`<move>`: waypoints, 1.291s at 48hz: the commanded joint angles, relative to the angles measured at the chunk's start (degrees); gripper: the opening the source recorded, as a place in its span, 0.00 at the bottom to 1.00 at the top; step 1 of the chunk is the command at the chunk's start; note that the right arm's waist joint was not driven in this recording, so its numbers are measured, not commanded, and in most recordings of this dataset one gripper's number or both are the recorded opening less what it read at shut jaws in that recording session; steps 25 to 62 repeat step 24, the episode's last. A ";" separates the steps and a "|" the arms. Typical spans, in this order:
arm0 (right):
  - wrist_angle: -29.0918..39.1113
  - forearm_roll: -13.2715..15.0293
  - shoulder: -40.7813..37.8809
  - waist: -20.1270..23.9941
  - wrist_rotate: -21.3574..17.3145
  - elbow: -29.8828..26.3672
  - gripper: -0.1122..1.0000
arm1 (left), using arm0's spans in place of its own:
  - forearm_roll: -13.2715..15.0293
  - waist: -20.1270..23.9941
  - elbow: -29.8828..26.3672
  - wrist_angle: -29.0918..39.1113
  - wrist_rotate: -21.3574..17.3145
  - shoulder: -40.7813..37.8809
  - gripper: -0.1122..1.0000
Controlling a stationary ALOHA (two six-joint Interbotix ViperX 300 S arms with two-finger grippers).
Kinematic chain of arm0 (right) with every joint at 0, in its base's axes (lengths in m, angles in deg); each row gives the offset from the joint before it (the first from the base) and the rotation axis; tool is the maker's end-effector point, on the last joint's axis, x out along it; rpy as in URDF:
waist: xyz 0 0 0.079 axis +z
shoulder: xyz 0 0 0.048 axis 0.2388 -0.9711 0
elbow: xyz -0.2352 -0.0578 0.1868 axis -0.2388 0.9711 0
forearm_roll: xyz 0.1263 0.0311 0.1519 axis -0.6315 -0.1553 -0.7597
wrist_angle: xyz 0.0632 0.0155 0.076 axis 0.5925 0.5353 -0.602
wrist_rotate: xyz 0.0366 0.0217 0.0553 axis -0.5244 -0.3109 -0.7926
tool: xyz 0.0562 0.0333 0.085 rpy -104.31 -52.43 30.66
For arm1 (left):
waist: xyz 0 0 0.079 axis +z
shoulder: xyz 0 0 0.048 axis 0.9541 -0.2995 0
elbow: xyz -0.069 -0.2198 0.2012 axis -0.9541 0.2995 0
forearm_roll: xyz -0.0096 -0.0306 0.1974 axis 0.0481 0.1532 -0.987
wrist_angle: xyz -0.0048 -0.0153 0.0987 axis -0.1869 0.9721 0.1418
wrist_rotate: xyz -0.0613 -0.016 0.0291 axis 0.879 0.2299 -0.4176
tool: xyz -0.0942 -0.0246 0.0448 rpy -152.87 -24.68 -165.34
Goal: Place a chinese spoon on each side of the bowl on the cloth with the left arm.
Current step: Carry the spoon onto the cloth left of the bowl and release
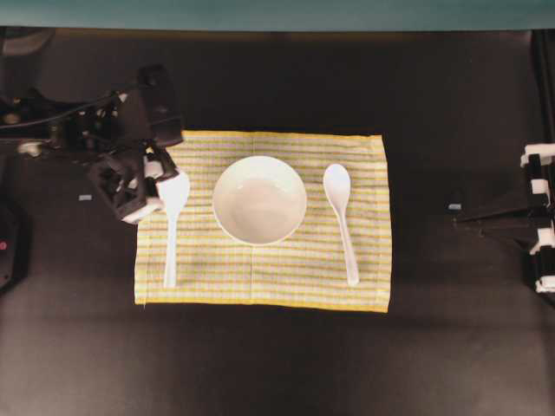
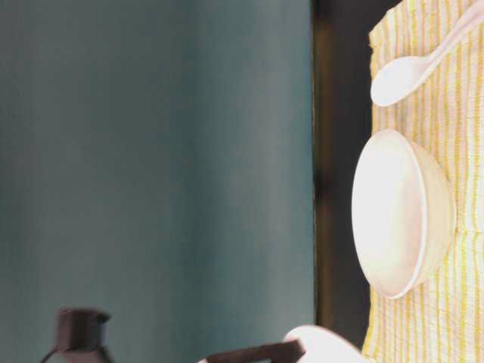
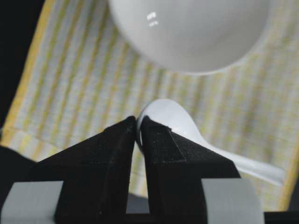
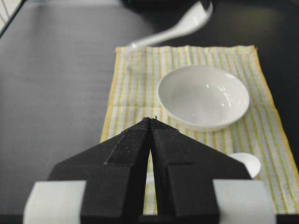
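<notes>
The white bowl (image 1: 259,198) (image 4: 203,95) sits in the middle of the striped cloth (image 1: 286,269) (image 3: 79,79). One Chinese spoon (image 1: 341,217) (image 4: 247,163) lies flat on the cloth to the right of the bowl. A second spoon (image 1: 171,234) (image 3: 187,128) (image 4: 180,27) is on the bowl's left. My left gripper (image 1: 159,186) (image 3: 138,119) is shut on the rim of its scoop. The scoop is raised and the handle slopes down toward the cloth. My right gripper (image 4: 151,119) (image 1: 464,217) is shut on nothing, well off the cloth's right edge.
The cloth lies on a dark tabletop (image 1: 277,364) that stretches around it on all sides. A teal wall (image 2: 151,151) runs behind the table. The left arm's black body (image 1: 78,130) hangs over the table to the left of the cloth.
</notes>
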 commanded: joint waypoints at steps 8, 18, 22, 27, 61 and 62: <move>-0.35 -0.09 -0.26 0.00 -0.35 0.09 0.10 | -0.18 2.02 -1.41 -4.57 -1.05 -3.96 0.16; -0.35 -0.09 -0.26 0.00 -0.35 0.44 0.10 | -0.26 3.87 -0.62 -4.83 -2.72 -4.57 0.16; -0.35 -0.09 -0.26 0.00 -0.35 0.62 0.10 | -0.26 4.13 -0.53 -5.10 -3.34 -4.48 0.16; -0.35 -0.09 -0.26 0.00 -0.35 0.62 0.10 | -0.26 4.13 -0.44 -5.45 -3.43 -4.48 0.16; -0.35 -0.09 -0.26 0.00 -0.35 0.62 0.10 | -0.26 4.13 -0.44 -5.45 -3.43 -4.48 0.16; -0.35 -0.09 -0.26 0.00 -0.35 0.62 0.10 | -0.26 4.13 -0.44 -5.45 -3.43 -4.48 0.16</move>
